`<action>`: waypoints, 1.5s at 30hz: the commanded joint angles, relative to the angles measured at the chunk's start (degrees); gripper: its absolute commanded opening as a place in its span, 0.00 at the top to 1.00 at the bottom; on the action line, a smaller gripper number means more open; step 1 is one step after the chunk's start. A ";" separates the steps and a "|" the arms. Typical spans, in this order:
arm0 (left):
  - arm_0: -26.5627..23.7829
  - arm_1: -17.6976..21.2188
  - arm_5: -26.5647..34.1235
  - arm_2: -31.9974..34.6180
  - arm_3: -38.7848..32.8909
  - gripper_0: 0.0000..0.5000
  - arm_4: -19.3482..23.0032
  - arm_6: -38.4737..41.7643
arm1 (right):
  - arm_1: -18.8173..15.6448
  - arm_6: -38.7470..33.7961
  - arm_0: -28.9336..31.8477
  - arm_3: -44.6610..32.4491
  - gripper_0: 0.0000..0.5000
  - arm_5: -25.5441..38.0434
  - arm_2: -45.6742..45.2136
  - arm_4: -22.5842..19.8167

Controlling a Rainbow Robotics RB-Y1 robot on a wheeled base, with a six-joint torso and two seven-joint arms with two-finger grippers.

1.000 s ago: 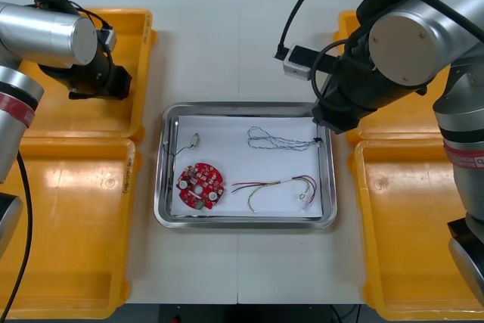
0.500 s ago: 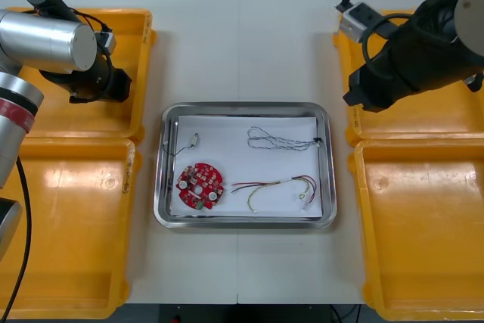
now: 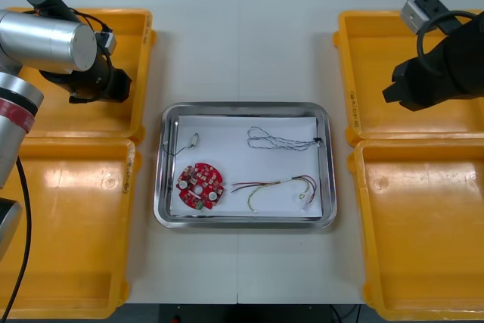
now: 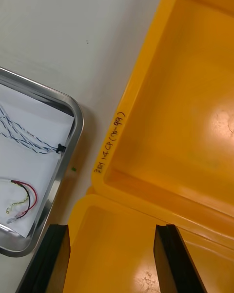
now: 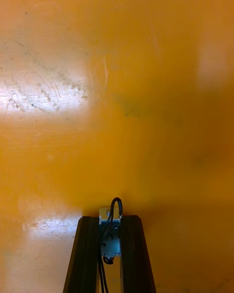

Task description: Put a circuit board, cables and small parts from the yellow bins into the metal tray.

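Front view: the left gripper (image 3: 113,85) is down in the far left yellow bin (image 3: 142,51), close to that bin's inner wall. The right gripper (image 3: 399,90) hangs over the far right yellow bin (image 3: 355,43), toward its near inner corner. The metal tray (image 3: 243,108) lies on the table (image 3: 242,43) between the two grippers, nearer the robot than either and well apart from both.

On the tray's white lining, the round red circuit board (image 3: 200,185) sits at the end nearer the left gripper. A black cable (image 3: 193,141) with a metal end lies just beyond it. The twisted blue and white cable (image 3: 283,140) and the red and yellow cable (image 3: 276,184) lie at the end nearer the right gripper, and the blue and white one is the closer to it.

In the left wrist view the left gripper's fingers (image 5: 87,254) are clamped on a small metal part (image 5: 110,241) wired in black. The part sits between them, and a black loop pokes up just past the tips. Beyond the tips lies bare bin floor (glossy, a little scuffed).

In the right wrist view the right gripper's fingers (image 4: 54,259) stand wide apart with nothing between them. Between and just beyond them is the far end of the near right yellow bin (image 4: 117,215). Farther past the tips rises the far right bin's wall, which bears handwriting (image 4: 109,144). Off to the outside of one finger, across a strip of table, the tray's corner shows the ends of both coloured cables.
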 commanded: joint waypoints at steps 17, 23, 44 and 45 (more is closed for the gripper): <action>1.13 1.85 20.40 6.27 -16.97 1.00 -3.09 -8.87 | -5.88 -4.96 14.56 -5.94 0.00 0.23 -17.21 -1.19; 1.13 1.67 25.33 5.92 -22.25 1.00 -3.18 -7.81 | -5.88 -6.46 17.20 -5.94 0.00 0.23 -18.53 0.39; 1.13 -6.24 35.08 -2.52 -36.66 1.00 -4.24 8.10 | -5.62 -6.98 21.51 0.66 0.00 0.23 -18.09 -0.49; 1.21 -6.94 35.08 -3.40 -36.93 1.00 -4.50 9.06 | -5.62 -6.98 21.77 1.01 0.00 0.23 -18.09 -0.58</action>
